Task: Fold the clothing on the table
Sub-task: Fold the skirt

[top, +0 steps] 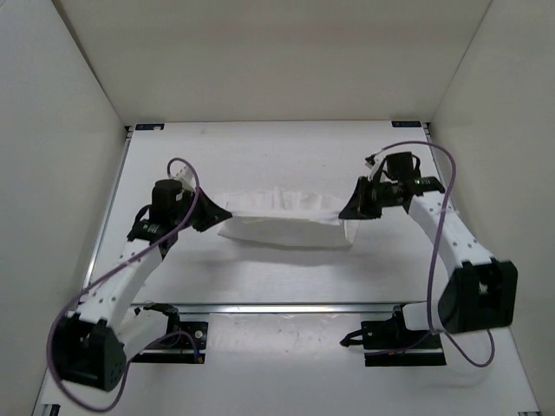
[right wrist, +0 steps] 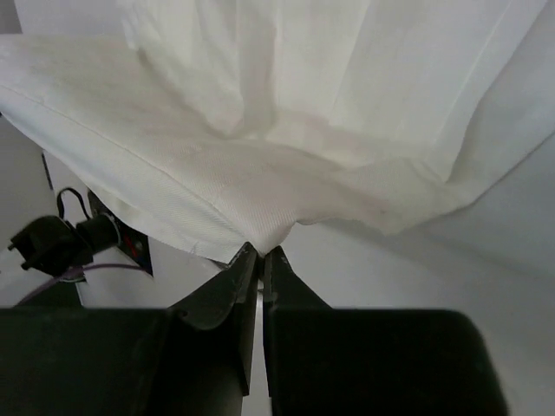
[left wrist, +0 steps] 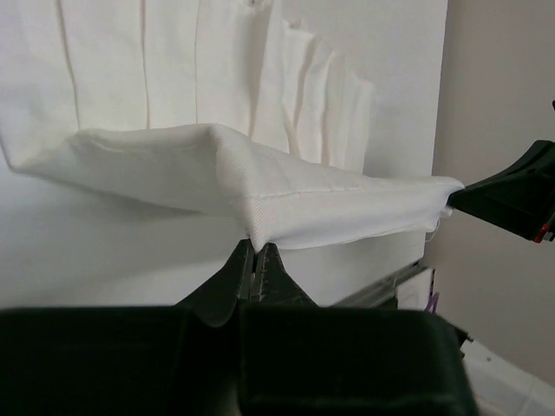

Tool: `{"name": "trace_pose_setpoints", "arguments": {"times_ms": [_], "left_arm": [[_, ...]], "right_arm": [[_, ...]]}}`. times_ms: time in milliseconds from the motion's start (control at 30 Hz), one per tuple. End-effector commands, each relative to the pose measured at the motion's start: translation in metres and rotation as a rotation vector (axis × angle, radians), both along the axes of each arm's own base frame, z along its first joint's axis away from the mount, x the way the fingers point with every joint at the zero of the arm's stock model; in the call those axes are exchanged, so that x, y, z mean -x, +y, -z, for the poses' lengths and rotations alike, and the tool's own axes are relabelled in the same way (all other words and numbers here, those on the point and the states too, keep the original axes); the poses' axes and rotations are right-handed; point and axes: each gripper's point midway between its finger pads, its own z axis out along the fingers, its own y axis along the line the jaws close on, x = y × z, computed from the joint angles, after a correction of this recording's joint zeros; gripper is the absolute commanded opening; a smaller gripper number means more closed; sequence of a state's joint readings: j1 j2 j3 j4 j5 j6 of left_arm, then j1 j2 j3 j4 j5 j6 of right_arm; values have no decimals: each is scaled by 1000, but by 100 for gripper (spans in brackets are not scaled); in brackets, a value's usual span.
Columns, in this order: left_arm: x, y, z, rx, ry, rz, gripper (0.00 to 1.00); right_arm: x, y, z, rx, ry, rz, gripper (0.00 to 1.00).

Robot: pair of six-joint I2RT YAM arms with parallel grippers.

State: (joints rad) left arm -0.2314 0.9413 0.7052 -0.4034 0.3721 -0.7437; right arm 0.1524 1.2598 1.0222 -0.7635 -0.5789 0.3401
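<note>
Currently left hand (top: 224, 211) and right hand (top: 342, 213) face inward, each clamped on clothing (top: 282, 224) edge, stretched over table (top: 260, 156).

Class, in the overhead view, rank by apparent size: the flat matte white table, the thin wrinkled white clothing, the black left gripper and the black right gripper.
Flat matte white table, largest.
Thin white clothing, next.
Black left gripper and black right gripper, smallest: they look alike, so no ranking between them.
</note>
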Motion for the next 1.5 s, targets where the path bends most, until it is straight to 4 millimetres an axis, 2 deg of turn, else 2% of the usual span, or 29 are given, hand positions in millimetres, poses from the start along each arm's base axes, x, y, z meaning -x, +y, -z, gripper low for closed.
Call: {"name": "trace_pose_setpoints", "arguments": {"times_ms": [0, 33, 67, 100, 133, 167, 200, 233, 267, 300, 333, 400, 433, 467, 500, 533, 567, 600, 633, 667, 700, 733, 767, 800, 900, 1000, 1100, 1333, 1467], "left_arm": [[-77, 24, -15, -5, -117, -172, 0], [-90, 26, -20, 0, -126, -188, 0], [-100, 26, 0, -14, -71, -194, 0], [-119, 31, 9, -18, -51, -219, 2], [-130, 28, 3, -4, -69, -212, 14], [-140, 30, 21, -3, -21, -221, 24], [-156, 29, 27, 24, -6, -219, 46], [-173, 30, 30, 41, -26, -223, 56], [-177, 25, 29, 78, -24, -211, 57], [-188, 27, 25, 119, -39, -216, 58], [-194, 26, 24, 138, -53, -211, 57], [-195, 27, 21, 146, -58, -209, 57], [-188, 26, 19, 139, -54, -203, 56], [-181, 29, 31, 112, -28, -213, 56], [-175, 29, 23, 98, -53, -210, 56], [-164, 32, 32, 80, -34, -218, 57], [-152, 30, 35, 74, -26, -205, 57], [-137, 31, 52, 47, 14, -198, 58], [-133, 32, 50, 29, -1, -193, 59], [-121, 33, 58, 0, 14, -187, 59], [-109, 34, 73, -21, 54, -186, 59], [-102, 33, 75, -36, 49, -178, 60], [-94, 34, 80, -41, 57, -180, 61], [-83, 34, 92, -50, 87, -180, 61], [-70, 33, 103, -58, 102, -187, 64], [-68, 35, 118, -84, 131, -202, 65], [-71, 39, 126, -89, 148, -216, 66], [-72, 39, 152, -113, 190, -238, 67], [-81, 30, 155, -114, 183, -217, 67]], "right_arm": [[-75, -27, -1, 52, -99, 76, 0], [-96, -30, 2, 59, -87, 88, 0], [-116, -32, 10, 72, -75, 89, 0], [-128, -32, 12, 74, -77, 92, 0], [-150, -30, 19, 69, -78, 95, 1], [-161, -29, 41, 64, -29, 89, 7], [-180, -25, 29, 44, -67, 89, 21], [-199, -23, 34, 41, -77, 87, 34], [-208, -24, 44, 50, -59, 108, 39], [-221, -22, 40, 66, -97, 120, 45], [-234, -24, 27, 62, -146, 133, 50], [-239, -30, 20, 75, -160, 167, 53], [-238, -39, 14, 79, -168, 187, 55], [-228, -42, 19, 85, -154, 195, 57], [-217, -47, 27, 99, -135, 208, 57], [-213, -49, 25, 89, -133, 221, 59], [-196, -52, 31, 73, -106, 230, 60], [-182, -51, 35, 42, -94, 237, 60], [-159, -45, 44, 6, -54, 229, 61], [-157, -50, 41, -30, -79, 238, 62], [-145, -52, 48, -56, -68, 259, 64], [-129, -49, 50, -104, -66, 258, 64], [-122, -42, 47, -147, -68, 237, 65], [-112, -42, 50, -172, -73, 251, 68], [-91, -37, 61, -222, -45, 275, 71], [-80, -23, 72, -302, 1, 262, 72], [-83, -19, 84, -354, 28, 284, 72], [-90, -24, 114, -299, 91, 384, 72], [-95, -35, 124, -272, 98, 467, 71]]}}
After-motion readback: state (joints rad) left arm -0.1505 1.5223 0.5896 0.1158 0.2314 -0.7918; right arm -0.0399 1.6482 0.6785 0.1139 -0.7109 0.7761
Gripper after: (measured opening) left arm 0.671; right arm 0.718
